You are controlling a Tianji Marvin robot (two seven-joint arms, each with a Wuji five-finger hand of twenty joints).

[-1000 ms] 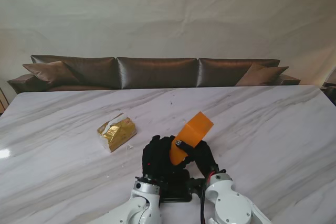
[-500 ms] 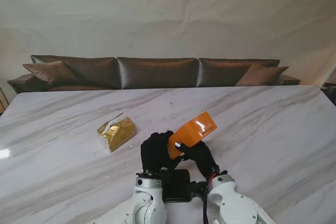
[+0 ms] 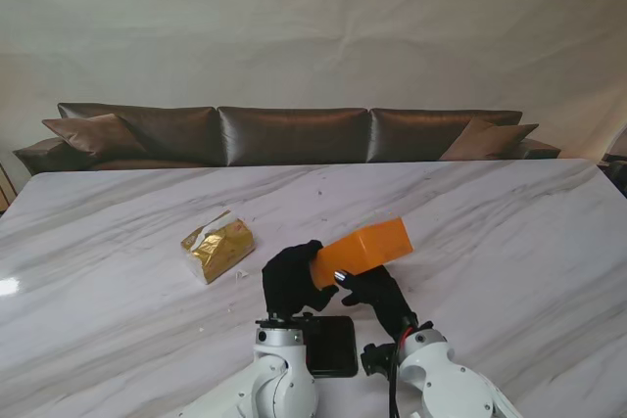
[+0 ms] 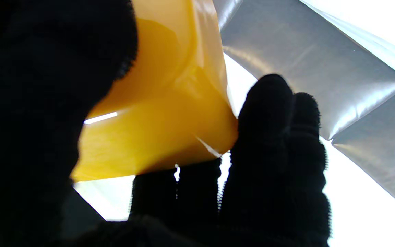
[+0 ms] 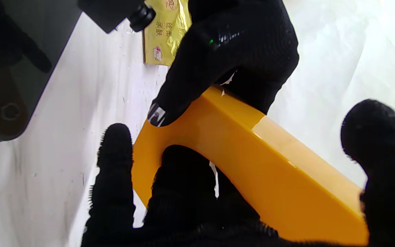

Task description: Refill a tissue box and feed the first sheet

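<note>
Orange tissue box (image 3: 364,245) has tipped from upright to near-level, gripped by left hand above the table, right hand letting go, gold tissue pack (image 3: 217,243) untouched, so refilling hasn't begun.

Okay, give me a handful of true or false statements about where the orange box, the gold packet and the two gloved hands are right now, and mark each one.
1. Both black-gloved hands, the left hand and the right hand, are at the orange plastic tissue box. True.
2. The orange box lies flat on the white marble table. False: it is held tilted off the table.
3. The gold foil tissue packet lies on the table to the left of the hands. True.
4. The gold packet is already inside the box. False: it lies apart, untouched.
5. A flat black panel lies on the table nearer to me than the hands. True.
</note>
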